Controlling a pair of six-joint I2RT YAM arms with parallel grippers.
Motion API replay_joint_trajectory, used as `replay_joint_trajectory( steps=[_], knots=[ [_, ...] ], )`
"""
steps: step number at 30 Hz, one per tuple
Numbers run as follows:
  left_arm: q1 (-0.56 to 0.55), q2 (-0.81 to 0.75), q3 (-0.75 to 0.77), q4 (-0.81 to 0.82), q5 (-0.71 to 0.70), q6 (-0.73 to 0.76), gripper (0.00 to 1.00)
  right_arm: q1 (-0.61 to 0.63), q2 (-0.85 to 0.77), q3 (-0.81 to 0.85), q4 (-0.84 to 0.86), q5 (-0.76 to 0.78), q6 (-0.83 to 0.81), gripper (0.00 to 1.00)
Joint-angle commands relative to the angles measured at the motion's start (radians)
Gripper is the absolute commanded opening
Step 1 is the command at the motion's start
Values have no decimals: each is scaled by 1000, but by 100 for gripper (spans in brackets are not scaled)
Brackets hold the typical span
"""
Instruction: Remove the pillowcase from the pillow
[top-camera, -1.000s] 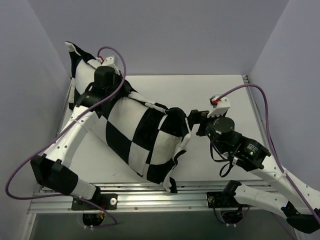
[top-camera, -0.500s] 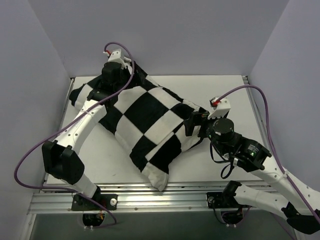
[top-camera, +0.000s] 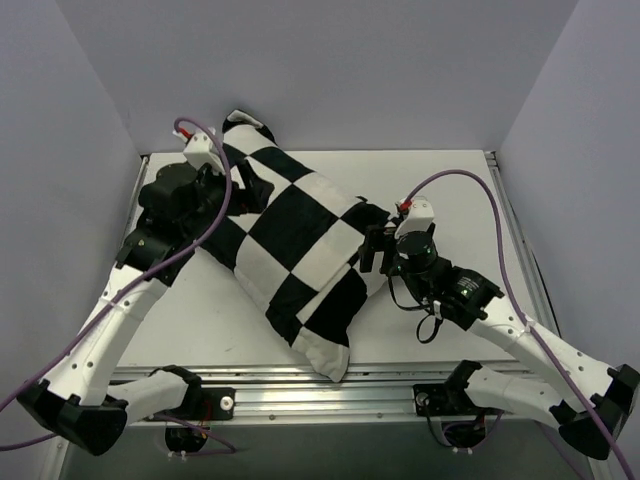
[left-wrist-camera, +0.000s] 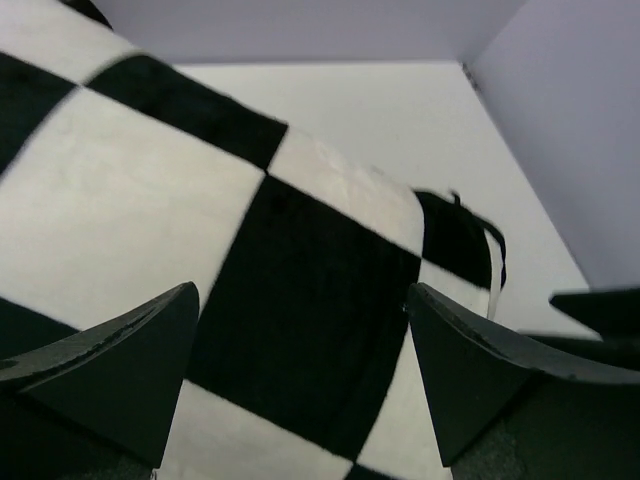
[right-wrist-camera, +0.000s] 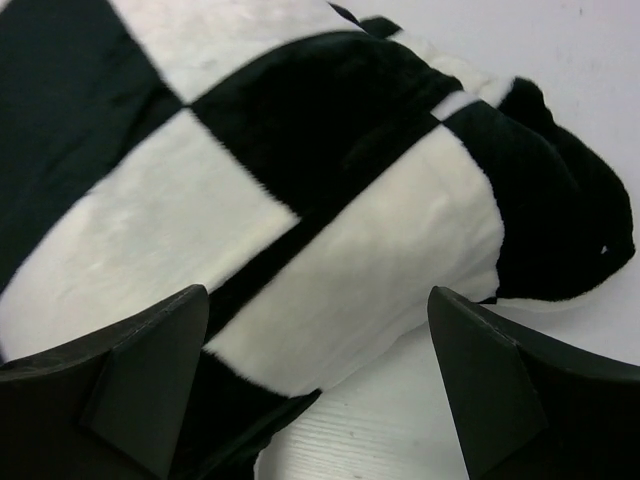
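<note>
The white table (top-camera: 450, 190) is carrying one thing. The checkered pillowcase (top-camera: 290, 250), stuffed plump, is lying directly on it, running diagonally from the far left corner toward the middle of the near edge. Its far end is rising against the back wall (top-camera: 330, 70). Its near end is reaching over the metal rail (top-camera: 300, 395) along the table's front. That near tip is showing white, perhaps a white square of the cloth or perhaps its filling.
</note>
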Motion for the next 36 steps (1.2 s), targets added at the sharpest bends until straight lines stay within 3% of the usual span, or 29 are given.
replay_joint_trajectory(
  steps=[1, 7, 11, 14, 27, 36],
  knots=[
    [-71, -45, -99, -84, 58, 43, 94, -75, 37, -34, 87, -101, 30, 86],
    [-354, -49, -185, -90, -108, 157, 95, -101, 90, -80, 142, -141, 45, 80],
    [-552, 4, -184, -55, -345, 260, 97, -121, 100, -102, 160, -158, 54, 80],
    [-665, 66, -173, -16, -442, 332, 97, -141, 94, -113, 159, -161, 62, 80],
    [-711, 290, -128, 92, -714, 380, 97, -262, 82, -215, 237, -316, 90, 80],
    [-706, 274, -124, 155, -777, 374, 97, -339, 194, -301, 327, -417, 100, 80]
  ],
)
